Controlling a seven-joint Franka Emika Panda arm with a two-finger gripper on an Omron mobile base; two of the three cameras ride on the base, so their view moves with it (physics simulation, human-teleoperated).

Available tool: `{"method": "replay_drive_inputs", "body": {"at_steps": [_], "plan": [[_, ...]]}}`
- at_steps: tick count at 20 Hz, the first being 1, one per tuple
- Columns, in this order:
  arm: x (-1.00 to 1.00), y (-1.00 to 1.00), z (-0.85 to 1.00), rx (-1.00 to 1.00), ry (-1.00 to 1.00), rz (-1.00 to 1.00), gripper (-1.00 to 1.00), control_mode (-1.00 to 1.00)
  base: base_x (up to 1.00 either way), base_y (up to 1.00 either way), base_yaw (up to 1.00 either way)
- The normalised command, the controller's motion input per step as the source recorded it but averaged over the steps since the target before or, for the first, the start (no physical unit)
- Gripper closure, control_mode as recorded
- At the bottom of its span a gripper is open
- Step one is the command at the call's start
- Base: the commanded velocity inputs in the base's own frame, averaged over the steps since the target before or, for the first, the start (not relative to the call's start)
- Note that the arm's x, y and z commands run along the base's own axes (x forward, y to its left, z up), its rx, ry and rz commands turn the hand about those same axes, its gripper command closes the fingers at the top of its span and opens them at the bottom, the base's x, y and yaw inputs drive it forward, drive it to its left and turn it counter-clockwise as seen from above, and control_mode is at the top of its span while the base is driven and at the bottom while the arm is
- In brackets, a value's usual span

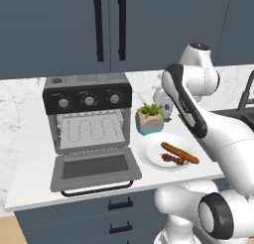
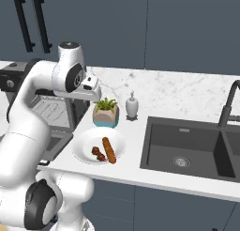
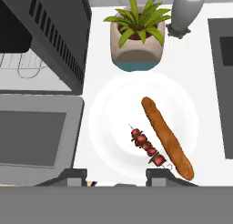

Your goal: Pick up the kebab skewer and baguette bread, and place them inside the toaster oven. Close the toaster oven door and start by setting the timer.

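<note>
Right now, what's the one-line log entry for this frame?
gripper: empty, above plate | kebab skewer, baguette bread: on plate | toaster oven door: open

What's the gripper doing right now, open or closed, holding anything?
Gripper: open and empty, above the round white plate that carries the dark red kebab skewer and the long orange-brown baguette bread.
</note>
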Motion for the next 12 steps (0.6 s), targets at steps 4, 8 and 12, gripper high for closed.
{"method": "replay_drive_inputs", "body": {"at_steps": [4,8,12], "plan": [[-0.39,0.0,-0.14,0.0,-0.01,0.0,-1.0,-1.0,0.0,0.0,0.0],[-1.0,0.5,-0.48,0.0,-0.33,0.0,-1.0,-1.0,0.0,0.0,0.0],[-0.58,1.0,-0.41,0.0,-0.38,-0.04,-1.0,-1.0,0.0,0.0,0.0]]}}
